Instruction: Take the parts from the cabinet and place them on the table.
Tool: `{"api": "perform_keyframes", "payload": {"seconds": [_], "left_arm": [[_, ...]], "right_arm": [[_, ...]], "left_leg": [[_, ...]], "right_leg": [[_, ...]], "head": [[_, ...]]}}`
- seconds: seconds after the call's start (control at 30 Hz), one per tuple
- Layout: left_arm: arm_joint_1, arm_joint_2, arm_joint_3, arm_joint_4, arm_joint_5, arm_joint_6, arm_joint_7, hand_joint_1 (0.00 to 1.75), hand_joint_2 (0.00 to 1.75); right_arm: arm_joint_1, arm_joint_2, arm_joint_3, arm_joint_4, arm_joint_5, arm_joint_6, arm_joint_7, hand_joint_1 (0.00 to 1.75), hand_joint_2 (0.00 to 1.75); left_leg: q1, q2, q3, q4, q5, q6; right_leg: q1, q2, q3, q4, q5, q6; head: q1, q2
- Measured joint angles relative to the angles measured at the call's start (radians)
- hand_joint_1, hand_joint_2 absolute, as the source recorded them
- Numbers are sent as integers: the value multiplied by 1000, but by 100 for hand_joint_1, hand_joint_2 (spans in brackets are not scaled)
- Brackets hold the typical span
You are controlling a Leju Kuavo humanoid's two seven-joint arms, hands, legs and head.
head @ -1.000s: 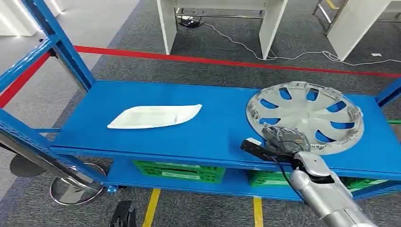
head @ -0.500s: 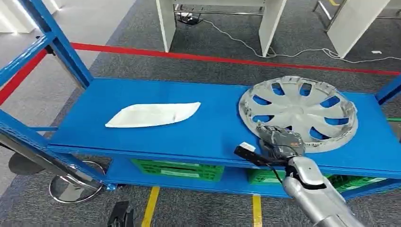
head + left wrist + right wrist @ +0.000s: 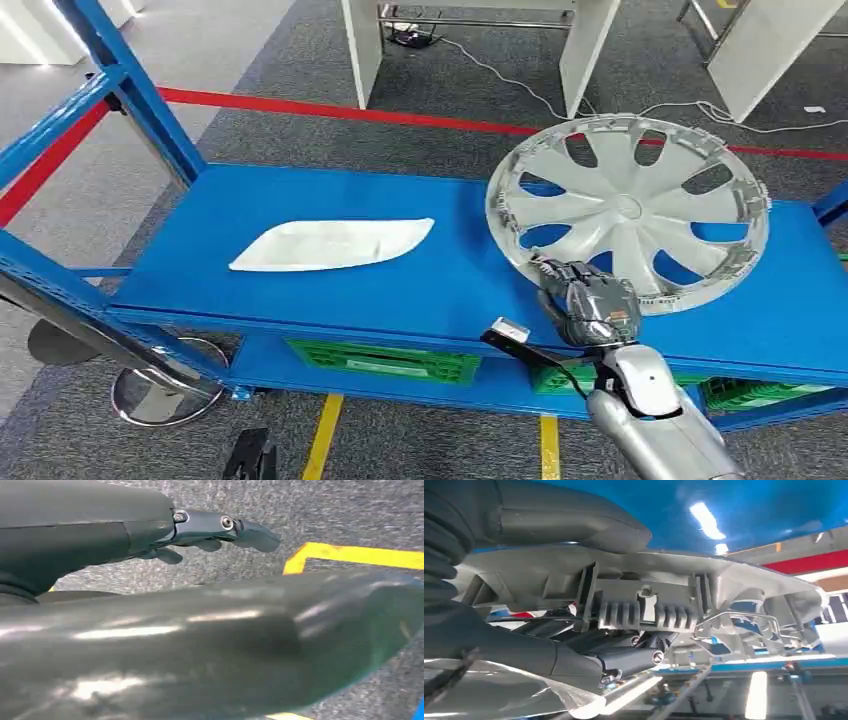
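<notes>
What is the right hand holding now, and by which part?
The right hand grips the silver hubcap by its near rim, with the far side tipped up off the blue shelf. The left hand holds nothing.

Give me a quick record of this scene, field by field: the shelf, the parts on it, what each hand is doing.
shelf: blue, two parts on its top level
hubcap: silver, tilted up off the shelf at its far side
right hand: grips the hubcap's near rim
white part: lies flat on the shelf, left of the hubcap, apart from it
left hand: hangs over the floor, holds nothing
lower level: green crates
</notes>
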Motion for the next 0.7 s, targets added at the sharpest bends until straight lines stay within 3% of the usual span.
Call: {"api": "perform_keyframes", "payload": {"seconds": [0.07, 0.13, 0.2, 0.23, 0.27, 0.3, 0.33, 0.4, 0.43, 0.57, 0.63, 0.67, 0.7], "left_arm": [[0, 1, 0, 0, -2, 1, 0, 0, 0], [0, 3, 0, 0, -10, 5, 0, 0, 0], [2, 7, 0, 0, -14, 8, 0, 0, 0], [4, 9, 0, 0, -15, 11, 0, 0, 0], [7, 11, 0, 1, -15, 13, 1, 0, 0], [8, 12, 1, 1, -16, 13, 2, 0, 0], [9, 14, 1, 1, -16, 14, 2, 0, 0], [9, 16, 1, 1, -16, 14, 2, 0, 0], [9, 19, 1, 1, -16, 14, 2, 0, 0], [12, 20, 2, 2, -17, 16, 3, 0, 0], [11, 19, 2, 2, -17, 16, 3, 0, 0], [10, 19, 2, 2, -18, 16, 3, 0, 0], [10, 19, 2, 2, -18, 16, 3, 0, 0]], "right_arm": [[3, 3, -3, -6, 8, -7, -2, 175, 175], [5, 4, -11, -18, 26, -13, -5, 175, 175], [7, 5, -18, -35, 40, -27, -13, 175, 175], [9, 5, -20, -43, 47, -33, -18, 175, 175], [11, 5, -23, -53, 52, -35, -19, 175, 175], [12, 5, -24, -59, 55, -36, -19, 175, 175], [14, 5, -25, -68, 56, -37, -19, 175, 175], [14, 5, -27, -80, 56, -37, -19, 175, 175], [14, 5, -27, -84, 56, -37, -19, 175, 175], [15, 5, -30, -95, 58, -43, -19, 175, 175], [16, 5, -34, -100, 58, -43, -19, 175, 175], [15, 5, -36, -100, 58, -43, -18, 175, 175], [15, 5, -37, -101, 58, -44, -19, 175, 175]], "left_leg": [[0, 0, 3, -2, -3, -9], [2, 3, -12, 42, -40, -22], [3, 3, -89, 207, -119, -29], [3, 4, -122, 272, -140, -29], [3, 4, -143, 310, -141, -28], [3, 4, -143, 304, -125, -26], [2, 3, -122, 247, -76, -20], [-3, 3, -53, 83, 20, -1], [-8, 3, -30, 35, 26, 12], [-8, 4, -24, 2, 19, 17], [1, 5, -15, -12, 27, 25], [1, 5, -15, -12, 26, 27], [1, 5, -15, -12, 27, 29]], "right_leg": [[-1, 1, 2, 0, -2, -10], [-6, -1, 8, -3, -4, -23], [-4, -1, 9, -2, -7, -29], [-3, 0, 10, -2, -7, -30], [-1, 0, 12, -2, -9, -31], [0, 0, 14, -2, -10, -32], [3, 1, 18, -2, -12, -33], [7, 2, 28, -2, -17, -32], [9, 1, 28, -2, -19, -30], [11, 0, 22, -3, -17, -12], [10, 0, 4, 28, -46, -3], [9, 1, -13, 70, -73, 0], [4, 1, -50, 155, -112, 4]], "head": [[2, 0], [-4, 0], [-5, 0], [-5, 0], [-5, 0], [-5, 0], [-5, 0], [-5, 0], [-2, 0], [-4, 0], [-1, 0], [3, 0], [3, 0]]}}
